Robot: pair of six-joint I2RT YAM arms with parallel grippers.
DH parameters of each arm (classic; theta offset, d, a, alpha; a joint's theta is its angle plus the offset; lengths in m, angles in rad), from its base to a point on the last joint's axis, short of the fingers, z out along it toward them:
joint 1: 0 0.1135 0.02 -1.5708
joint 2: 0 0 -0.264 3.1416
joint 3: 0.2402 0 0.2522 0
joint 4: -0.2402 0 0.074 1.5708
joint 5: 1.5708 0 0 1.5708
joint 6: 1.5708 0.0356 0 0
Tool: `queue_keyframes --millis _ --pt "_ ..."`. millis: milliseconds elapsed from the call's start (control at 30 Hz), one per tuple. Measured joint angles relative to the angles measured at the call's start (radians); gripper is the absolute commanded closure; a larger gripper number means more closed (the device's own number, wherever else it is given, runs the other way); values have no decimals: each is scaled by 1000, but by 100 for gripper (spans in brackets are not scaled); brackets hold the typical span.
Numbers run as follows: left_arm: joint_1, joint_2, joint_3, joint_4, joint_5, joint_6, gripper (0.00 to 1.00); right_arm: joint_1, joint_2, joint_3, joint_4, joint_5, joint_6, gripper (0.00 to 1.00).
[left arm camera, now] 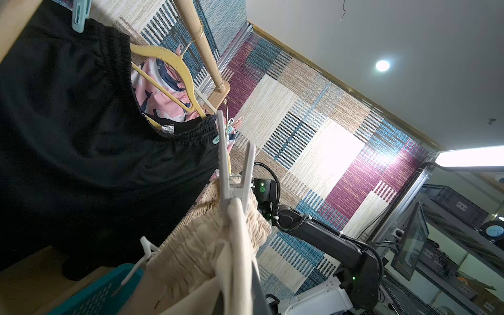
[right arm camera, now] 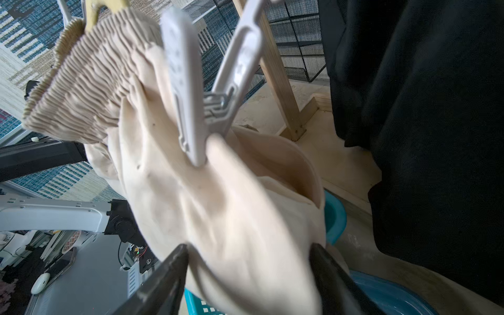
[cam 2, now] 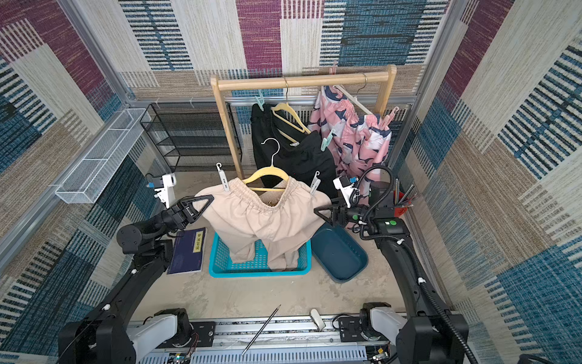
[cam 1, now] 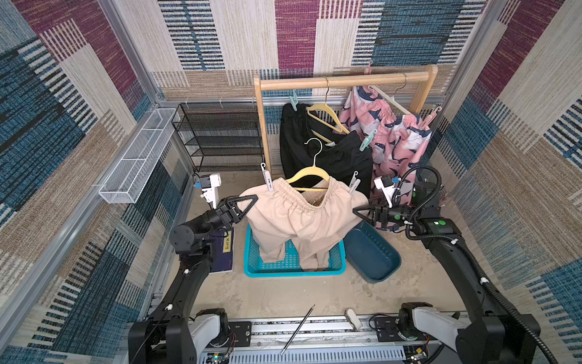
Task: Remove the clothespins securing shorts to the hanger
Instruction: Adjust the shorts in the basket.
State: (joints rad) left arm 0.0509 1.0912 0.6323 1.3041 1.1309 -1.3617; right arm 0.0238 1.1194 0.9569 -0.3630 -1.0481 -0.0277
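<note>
Right gripper (right arm camera: 248,249) stands open against the beige shorts (right arm camera: 218,196), white clothespin (right arm camera: 185,90) just above, long axis nearly upright; left gripper (cam 1: 247,205) clamps the shorts' opposite edge

A sandy tabletop (cam 1: 283,296) is seen. Below and between the jaws of the left gripper (cam 1: 253,198) and right gripper (cam 1: 356,210), a teal basket (cam 1: 293,273) is set; a dark notebook (cam 1: 224,257) is laid below the left jaws, a navy tub (cam 1: 373,253) below the right.
</note>
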Motion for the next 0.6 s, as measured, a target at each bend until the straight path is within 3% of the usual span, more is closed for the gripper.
queue_keyframes --millis 267,333,600 --pt "0 1 0 1 1 0 100 0 -21 -13 11 -68 -30 28" --pt "0 3 0 4 1 0 100 -1 -25 -18 18 -82 -31 34" --pt "0 14 0 45 2 -22 100 -2 -45 -19 60 -123 -29 35"
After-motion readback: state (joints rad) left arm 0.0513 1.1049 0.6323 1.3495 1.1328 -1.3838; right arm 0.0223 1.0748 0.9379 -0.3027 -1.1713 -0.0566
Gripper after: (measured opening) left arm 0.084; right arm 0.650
